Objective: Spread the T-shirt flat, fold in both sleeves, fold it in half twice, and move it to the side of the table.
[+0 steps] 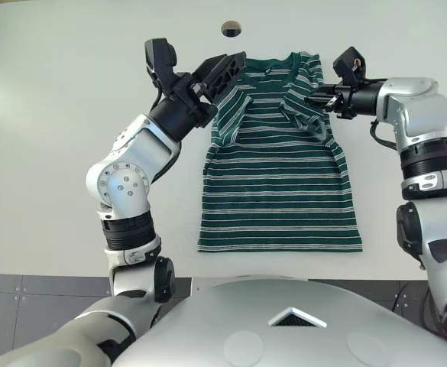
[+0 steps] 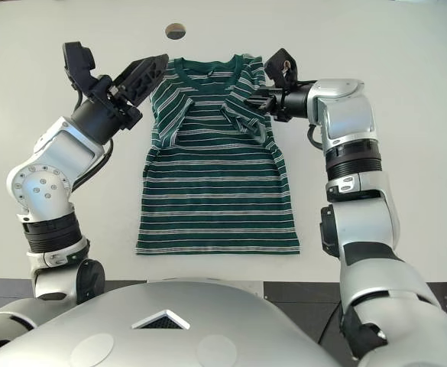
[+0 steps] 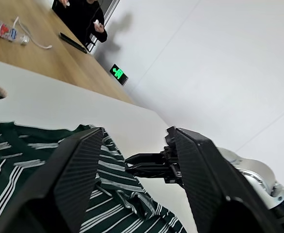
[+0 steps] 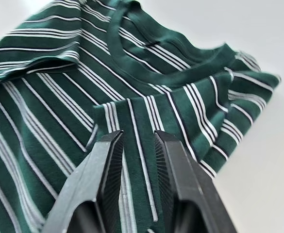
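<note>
A green T-shirt [image 1: 280,191] with white stripes lies on the white table [image 1: 55,153], collar away from me, hem toward me. Both sleeves are turned in over the chest. My left gripper [image 1: 234,70] hangs open above the shirt's left shoulder with nothing between its fingers [image 3: 78,170]. My right gripper [image 1: 313,98] points inward over the right shoulder, its fingers [image 4: 108,165] drawn close together on the bunched, slightly lifted folded-in right sleeve [image 2: 246,118]. In the left wrist view the right gripper [image 3: 128,162] shows just above the rumpled fabric.
A round cable hole [image 1: 231,29] lies in the table just beyond the collar. Bare white tabletop extends to the left [image 1: 47,92] and right [image 2: 406,53] of the shirt. The table's front edge [image 1: 55,273] runs just below the hem.
</note>
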Available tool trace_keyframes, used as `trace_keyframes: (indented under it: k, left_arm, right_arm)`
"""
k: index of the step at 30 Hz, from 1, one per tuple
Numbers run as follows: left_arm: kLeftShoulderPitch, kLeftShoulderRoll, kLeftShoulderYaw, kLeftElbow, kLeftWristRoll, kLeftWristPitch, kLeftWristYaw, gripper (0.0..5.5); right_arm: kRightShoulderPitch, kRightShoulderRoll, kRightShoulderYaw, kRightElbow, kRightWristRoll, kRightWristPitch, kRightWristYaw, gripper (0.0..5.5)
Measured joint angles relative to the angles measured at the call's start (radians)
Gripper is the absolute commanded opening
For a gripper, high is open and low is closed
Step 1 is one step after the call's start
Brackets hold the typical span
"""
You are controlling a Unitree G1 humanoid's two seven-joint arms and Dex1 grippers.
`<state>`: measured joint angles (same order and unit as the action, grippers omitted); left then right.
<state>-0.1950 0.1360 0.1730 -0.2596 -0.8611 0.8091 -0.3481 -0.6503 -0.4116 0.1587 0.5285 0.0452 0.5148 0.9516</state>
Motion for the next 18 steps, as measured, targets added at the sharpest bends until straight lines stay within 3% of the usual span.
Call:
trace_keyframes:
  k: [3,6,12,18]
  left_arm:
    - [0.016,0.014,0.0,-0.002,0.002,-0.004,-0.012,2.74]
    - [0.099,0.121,-0.054,-0.03,0.158,-0.124,-0.076,2.74]
    - [0.369,0.505,-0.133,0.014,0.722,-0.783,-0.186,2.74]
    - [0.74,0.902,-0.219,0.059,1.071,-1.46,-0.371,3.86]
  right_arm:
    - [0.057,-0.024,-0.001,-0.12,0.032,0.054,0.029,1.16]
    - [0.169,-0.114,-0.059,-0.338,0.159,0.108,0.159,1.16]
    - [0.574,-0.332,-0.296,-0.561,0.333,-0.048,0.476,1.16]
    - [1.029,-0.531,-0.42,-0.635,0.249,-0.296,0.63,2.4]
